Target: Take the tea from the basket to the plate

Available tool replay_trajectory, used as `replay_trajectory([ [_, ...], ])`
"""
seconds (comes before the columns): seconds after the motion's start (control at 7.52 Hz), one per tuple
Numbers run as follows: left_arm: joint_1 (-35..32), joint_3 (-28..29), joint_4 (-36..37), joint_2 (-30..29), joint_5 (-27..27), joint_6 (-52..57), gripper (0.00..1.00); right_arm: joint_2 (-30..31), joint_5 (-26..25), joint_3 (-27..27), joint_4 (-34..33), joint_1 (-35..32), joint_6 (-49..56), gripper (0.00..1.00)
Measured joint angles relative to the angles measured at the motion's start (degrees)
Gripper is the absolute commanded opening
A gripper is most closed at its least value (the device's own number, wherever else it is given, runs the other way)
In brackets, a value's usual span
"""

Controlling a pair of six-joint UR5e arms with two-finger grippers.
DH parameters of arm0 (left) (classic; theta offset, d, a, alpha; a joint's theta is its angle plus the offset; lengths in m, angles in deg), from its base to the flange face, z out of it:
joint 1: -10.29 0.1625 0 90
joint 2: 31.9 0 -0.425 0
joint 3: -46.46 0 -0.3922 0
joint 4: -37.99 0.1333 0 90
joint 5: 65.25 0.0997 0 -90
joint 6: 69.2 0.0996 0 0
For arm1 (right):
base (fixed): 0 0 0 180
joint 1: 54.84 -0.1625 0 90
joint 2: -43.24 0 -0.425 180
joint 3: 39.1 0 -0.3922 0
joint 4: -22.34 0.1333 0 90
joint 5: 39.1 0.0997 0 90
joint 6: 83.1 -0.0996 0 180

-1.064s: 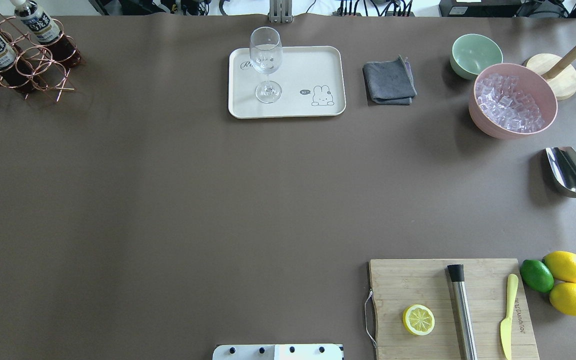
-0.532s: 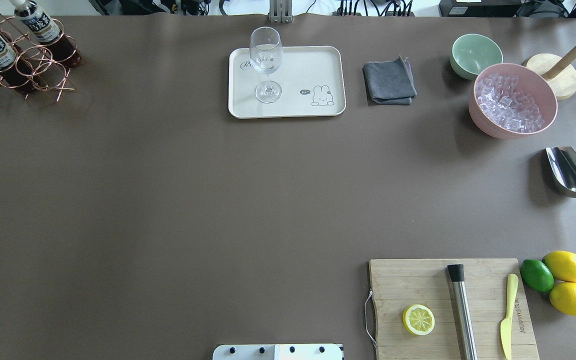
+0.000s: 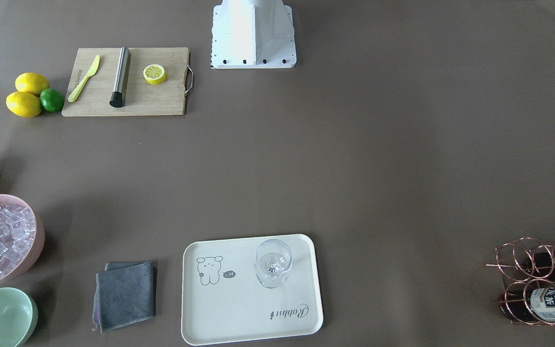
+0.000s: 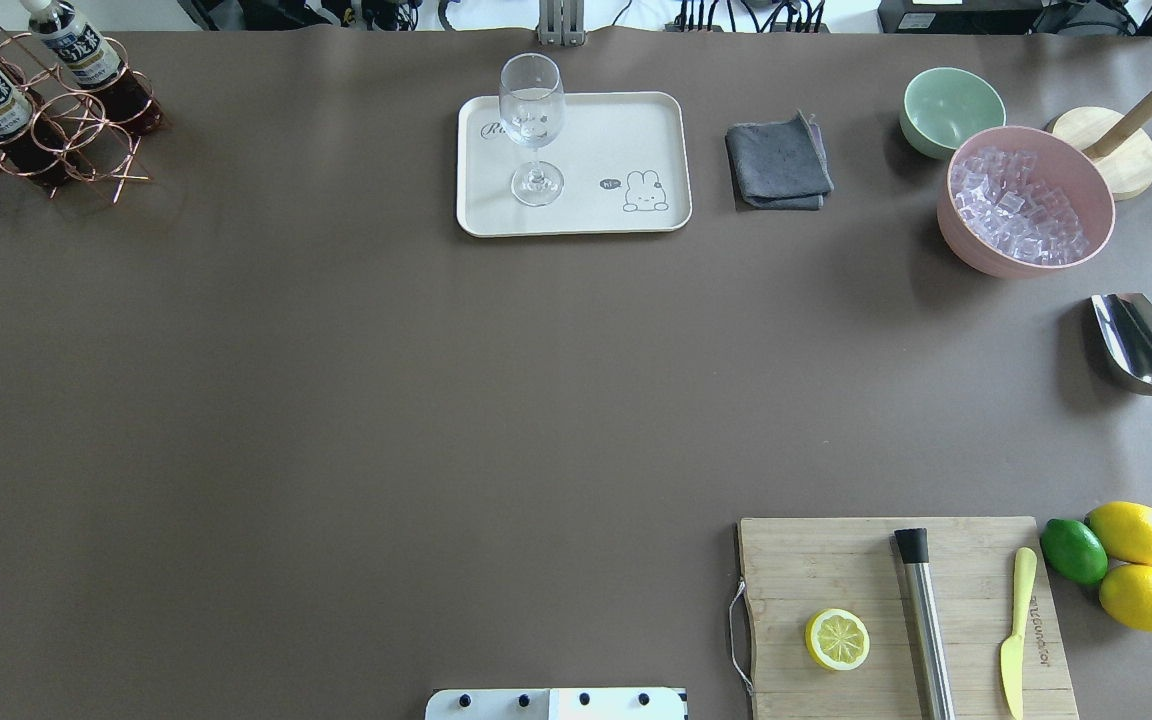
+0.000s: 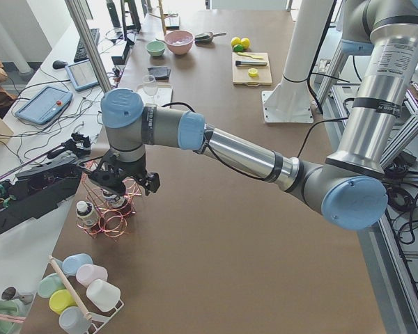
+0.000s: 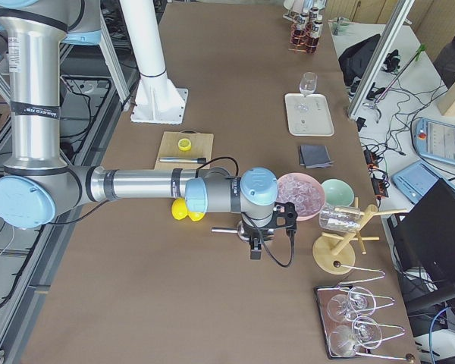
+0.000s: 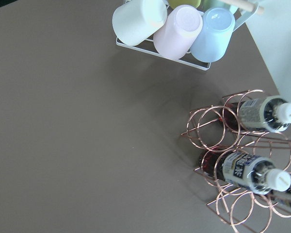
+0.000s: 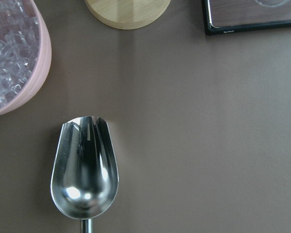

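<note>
Evidently nothing has shifted in the last second: the smooth, clear plastic bottle of dark tea [image 7: 246, 169] lies in the thin rose-gold wire-ring basket [image 7: 209, 127] well below the left gripper [image 5: 117, 193], so extraction is judged not yet begun. Its jaws are open; the matte cream rectangular plate [image 4: 626, 130] lies well apart from it.

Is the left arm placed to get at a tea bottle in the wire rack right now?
Probably yes. The left gripper hangs high over the wire rack, and the tea bottles stick out of its rings with their white caps uncovered. Only the rings themselves look likely to crowd the grasp.
</note>
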Motion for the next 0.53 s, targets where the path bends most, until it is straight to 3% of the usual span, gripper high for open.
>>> replay_trajectory([
  [0.27,0.73,6.12,-0.49,-5.72,0.75,-7.94,0.98,-0.34,1.50,3.66,-0.28,3.40,-0.23,1.00],
  [0.53,1.57,11.11,-8.49,-7.39,3.50,-14.67,0.98,-1.89,4.13,7.94,-0.42,8.70,-6.65,1.00],
])
